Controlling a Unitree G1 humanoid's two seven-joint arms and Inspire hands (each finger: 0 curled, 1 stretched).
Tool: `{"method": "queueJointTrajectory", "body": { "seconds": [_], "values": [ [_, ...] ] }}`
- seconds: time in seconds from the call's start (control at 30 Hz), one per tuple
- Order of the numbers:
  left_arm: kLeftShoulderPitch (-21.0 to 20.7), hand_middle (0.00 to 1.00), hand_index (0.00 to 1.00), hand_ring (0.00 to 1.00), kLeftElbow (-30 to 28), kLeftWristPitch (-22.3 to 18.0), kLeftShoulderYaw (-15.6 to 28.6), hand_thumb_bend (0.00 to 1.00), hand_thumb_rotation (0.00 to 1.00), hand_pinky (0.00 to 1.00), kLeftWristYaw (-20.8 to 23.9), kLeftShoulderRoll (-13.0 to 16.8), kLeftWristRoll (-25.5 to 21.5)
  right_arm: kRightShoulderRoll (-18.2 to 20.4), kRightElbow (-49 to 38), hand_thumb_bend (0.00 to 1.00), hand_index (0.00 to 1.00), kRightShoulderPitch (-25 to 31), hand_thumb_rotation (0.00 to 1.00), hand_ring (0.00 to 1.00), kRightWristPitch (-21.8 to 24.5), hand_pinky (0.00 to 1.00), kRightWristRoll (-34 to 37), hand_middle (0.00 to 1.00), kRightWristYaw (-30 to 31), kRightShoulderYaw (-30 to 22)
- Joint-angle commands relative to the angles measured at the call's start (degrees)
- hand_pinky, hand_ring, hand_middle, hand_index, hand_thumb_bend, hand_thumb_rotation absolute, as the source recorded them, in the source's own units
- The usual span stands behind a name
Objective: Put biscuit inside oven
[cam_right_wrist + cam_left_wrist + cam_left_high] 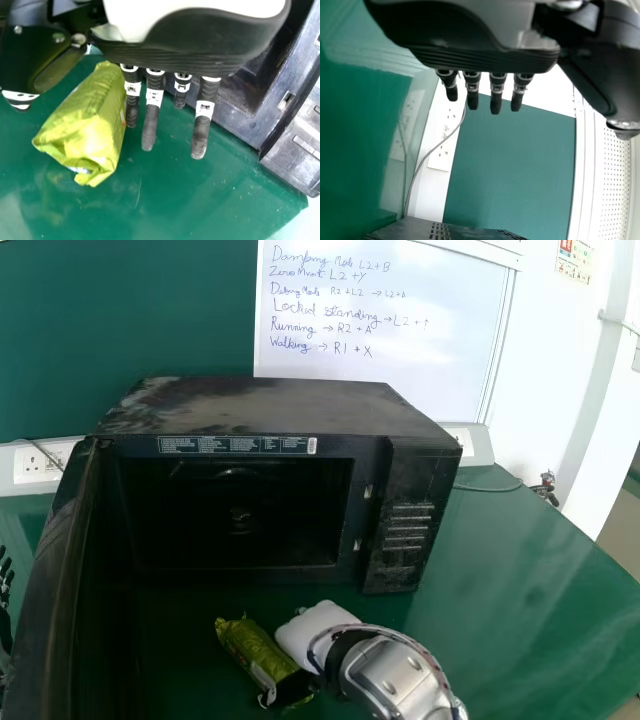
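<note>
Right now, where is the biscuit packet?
In the head view, the biscuit packet lies on the green table in front of the microwave oven, just left of the robot's right hand.

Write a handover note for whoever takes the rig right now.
Right robot hand: open, fingers straight, at the biscuit; the biscuit lies between its thumb and fingers, not gripped.
Left robot hand: open, fingers straight, away from the biscuit, off beyond the door.
Biscuit: lying on the table, in front of the oven.
Done: oven door open.
Left: grip the biscuit, lift it, put it inside the oven.
</note>
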Motion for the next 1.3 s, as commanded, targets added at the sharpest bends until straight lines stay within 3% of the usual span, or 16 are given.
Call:
{"method": "queueJointTrajectory", "body": {
  "seconds": [0.0, 0.13, 0.43, 0.63, 0.8, 1.13, 1.27],
  "values": [
    [-0.17, 0.92, 0.96, 0.9, -0.8, 0.57, -0.28, 0.99, 0.77, 0.84, 0.16, -0.29, 0.27, 0.42, 0.86, 0.97, 0.82, 0.49, 0.7, 0.59, -0.04, 0.44, -0.56, 0.7, -0.67, 0.48],
    [0.05, 0.91, 0.96, 0.89, -1.77, 1.4, -0.31, 1.0, 0.76, 0.84, 0.7, -0.52, 0.25, 0.42, 1.53, 0.96, 0.83, 0.79, 0.68, 0.63, -0.3, 0.49, -1.62, 0.74, -0.95, 1.15],
    [0.14, 0.91, 0.96, 0.89, -1.92, 1.45, -0.2, 1.0, 0.76, 0.84, 0.69, -0.51, 0.39, 1.24, 3.17, 0.97, 0.84, -0.36, 0.74, 0.68, -1.82, 0.56, -5.33, 0.78, -0.39, 3.82],
    [0.52, 0.91, 0.96, 0.89, -2.42, 1.85, -0.22, 1.0, 0.77, 0.84, 0.72, -0.43, 0.55, 3.16, 3.86, 0.97, 0.84, 0.9, 0.78, 0.66, -1.4, 0.53, -11.99, 0.77, -2.01, 6.18],
    [0.48, 0.91, 0.96, 0.89, -2.63, 1.97, -0.35, 1.0, 0.77, 0.84, 0.86, -0.49, 0.62, 3.52, 4.4, 0.96, 0.81, 0.16, 0.87, 0.64, -3.21, 0.53, -13.85, 0.76, -2.66, 7.54],
    [0.54, 0.91, 0.96, 0.89, -3.49, 2.38, -0.55, 1.0, 0.76, 0.84, 1.24, -1.0, 0.72, 5.46, 7.2, 0.95, 0.81, -1.85, 0.96, 0.62, -4.68, 0.48, -16.57, 0.75, -2.82, 8.96],
    [0.49, 0.91, 0.96, 0.89, -3.31, 2.26, -0.52, 1.0, 0.76, 0.84, 1.04, -0.95, 0.77, 6.42, 8.66, 0.97, 0.82, -1.46, 0.91, 0.64, -3.55, 0.51, -16.44, 0.78, -3.15, 8.67]
  ]
}}
